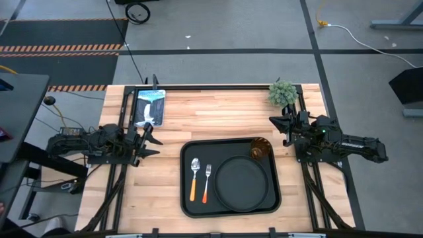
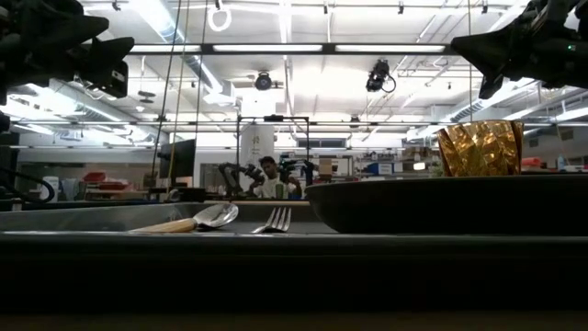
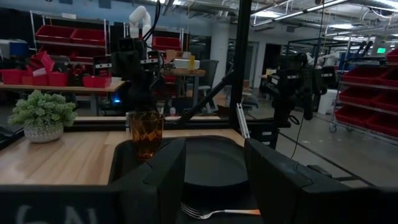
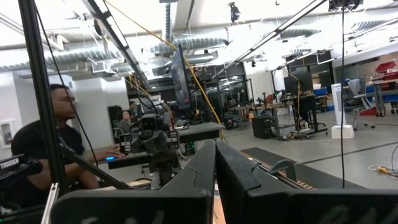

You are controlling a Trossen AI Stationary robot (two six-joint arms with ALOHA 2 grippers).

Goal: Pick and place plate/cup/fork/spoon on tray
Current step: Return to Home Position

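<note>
Left gripper (image 1: 153, 139) is parked at the table's left side, fingers spread, nothing held; tray (image 1: 187, 198) is seen at table centre with everything on it. Spoon (image 1: 194, 178) is laid nearest the tray's left edge, fork (image 1: 207, 182) just beside it, handles toward the near edge; plate (image 1: 242, 182) fills the tray's right half, with cup (image 1: 259, 149) upright in the far right corner, just beside the plate rim. Right gripper (image 1: 282, 127) is parked at the right side near a small potted plant (image 1: 282, 93), fingers pressed together, empty.
</note>
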